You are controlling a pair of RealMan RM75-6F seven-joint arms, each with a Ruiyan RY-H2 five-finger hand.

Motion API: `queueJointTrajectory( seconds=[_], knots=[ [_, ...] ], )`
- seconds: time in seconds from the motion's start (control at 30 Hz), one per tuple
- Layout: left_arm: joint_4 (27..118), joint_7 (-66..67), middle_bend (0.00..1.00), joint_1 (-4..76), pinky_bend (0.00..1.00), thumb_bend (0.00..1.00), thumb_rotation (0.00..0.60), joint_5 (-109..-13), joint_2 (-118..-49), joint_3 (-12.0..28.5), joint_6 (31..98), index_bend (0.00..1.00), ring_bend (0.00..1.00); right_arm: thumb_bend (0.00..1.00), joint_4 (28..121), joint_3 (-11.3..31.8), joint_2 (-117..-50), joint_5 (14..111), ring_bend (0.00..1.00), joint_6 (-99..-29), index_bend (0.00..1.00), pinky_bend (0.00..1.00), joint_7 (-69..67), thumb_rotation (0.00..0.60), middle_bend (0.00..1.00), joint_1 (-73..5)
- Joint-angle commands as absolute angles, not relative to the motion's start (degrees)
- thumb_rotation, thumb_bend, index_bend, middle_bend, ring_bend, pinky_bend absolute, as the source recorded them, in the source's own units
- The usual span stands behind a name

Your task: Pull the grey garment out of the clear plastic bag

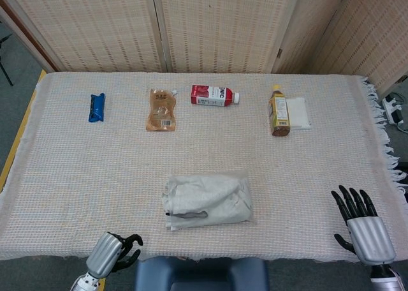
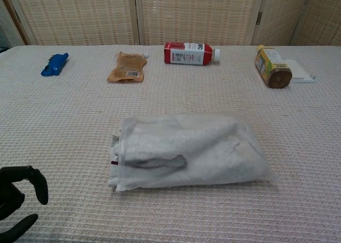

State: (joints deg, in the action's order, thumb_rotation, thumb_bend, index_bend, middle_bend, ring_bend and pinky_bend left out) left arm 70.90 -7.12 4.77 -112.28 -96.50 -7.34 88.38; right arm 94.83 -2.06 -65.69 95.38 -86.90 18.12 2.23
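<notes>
Nearest to us, at the table's front edge, our left hand [image 1: 113,253] sits low left of the bag with its dark fingers [image 2: 33,180] curved but parted and nothing between them, while our right hand [image 1: 362,224] waits at the front right corner, fingers spread wide and empty. Between them, near the middle front of the woven tablecloth [image 1: 76,170], lies the clear plastic bag [image 2: 210,147], flat and frosted-looking, with the grey garment [image 2: 176,142] bundled inside in soft folds. The bag's long axis runs left to right across the table; its mouth faces left, toward our left hand, where a fold of the cloth bulges at the opening and a darker grey strip shows near the lower edge. Neither hand touches the bag, and nothing lies between them and it. Well beyond, along the far side, we see a blue wrapped item [image 1: 96,106] at the left, then a brown pouch [image 1: 161,110], a red-labelled bottle [image 1: 213,95] lying on its side, and a yellow-labelled bottle [image 1: 278,112] lying just beside a white packet [image 1: 299,111]. A wicker screen [image 1: 210,23] stands behind the table.
</notes>
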Motion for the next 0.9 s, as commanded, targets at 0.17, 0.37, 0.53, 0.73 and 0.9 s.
queueJointTrajectory(
  seconds=[0.17, 0.37, 0.53, 0.73, 0.9],
  knots=[
    [61.22, -5.03, 1.0, 5.84, 1.0, 0.44, 0.6, -111.13, -106.21, -5.2, 90.55, 0.54, 1.0, 0.09, 94.86, -1.95, -66.49, 94.44, 0.0, -85.68, 0.0, 0.0, 19.37, 0.6, 0.0, 1.66],
    [54.61, -5.12, 1.0, 7.25, 1.0, 0.35, 0.6, -109.93, -112.53, -4.74, 90.25, 0.54, 1.0, 0.09, 95.07, -1.76, -66.42, 93.73, 0.0, -85.41, 0.0, 0.0, 19.2, 0.6, 0.0, 1.41],
    [49.13, -6.04, 1.0, 8.78, 1.0, 0.33, 0.6, -108.92, -116.79, -4.15, 90.53, 0.54, 1.0, 0.08, 95.34, -1.91, -65.91, 93.74, 0.0, -85.51, 0.0, 0.0, 18.31, 0.6, 0.0, 1.33],
    [44.6, -7.37, 1.0, 9.91, 1.0, 0.33, 0.6, -107.55, -119.48, -3.71, 91.74, 0.53, 1.0, 0.08, 95.53, -1.94, -65.43, 93.5, 0.0, -85.48, 0.0, 0.0, 17.47, 0.6, 0.0, 1.19],
    [41.8, -8.4, 1.0, 10.83, 1.0, 0.37, 0.6, -106.28, -121.33, -3.5, 92.04, 0.53, 1.0, 0.08, 95.75, -2.2, -65.17, 93.45, 0.0, -85.02, 0.0, 0.0, 17.37, 0.6, 0.0, 0.99]
  ],
)
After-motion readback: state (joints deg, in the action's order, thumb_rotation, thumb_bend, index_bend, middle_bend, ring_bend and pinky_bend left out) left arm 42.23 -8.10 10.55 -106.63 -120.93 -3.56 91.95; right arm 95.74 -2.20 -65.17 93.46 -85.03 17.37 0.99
